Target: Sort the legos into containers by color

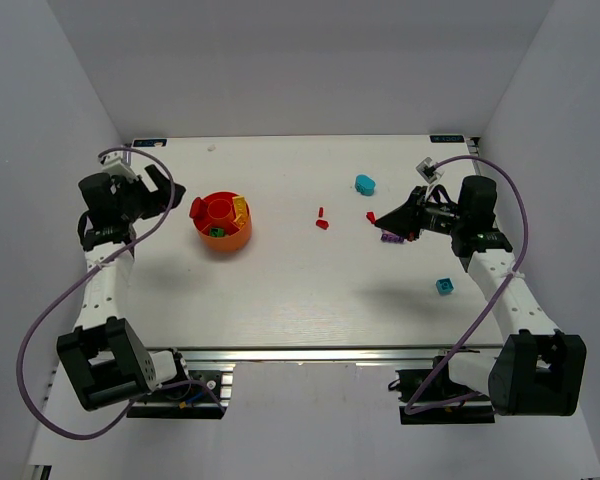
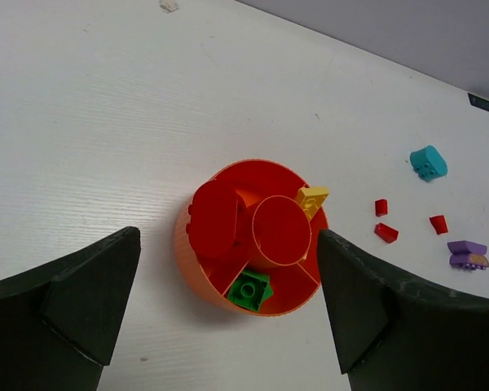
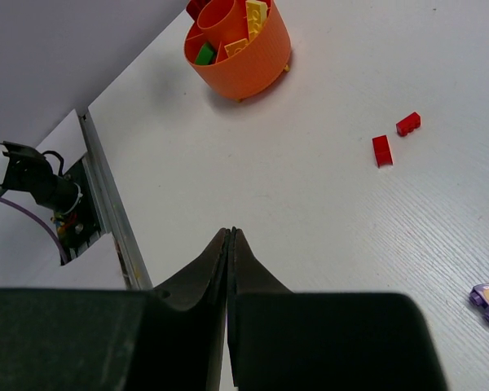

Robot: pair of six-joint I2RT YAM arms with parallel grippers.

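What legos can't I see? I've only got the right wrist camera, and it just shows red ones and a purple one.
Observer: A cyan brick lies far back on the table, on the right half.
Operator: Any more?
Observer: Yes, a small blue brick sits alone toward the near edge, on the right.
Operator: What's the other arm doing?
Observer: The left end effector is open and empty, facing the bowl.
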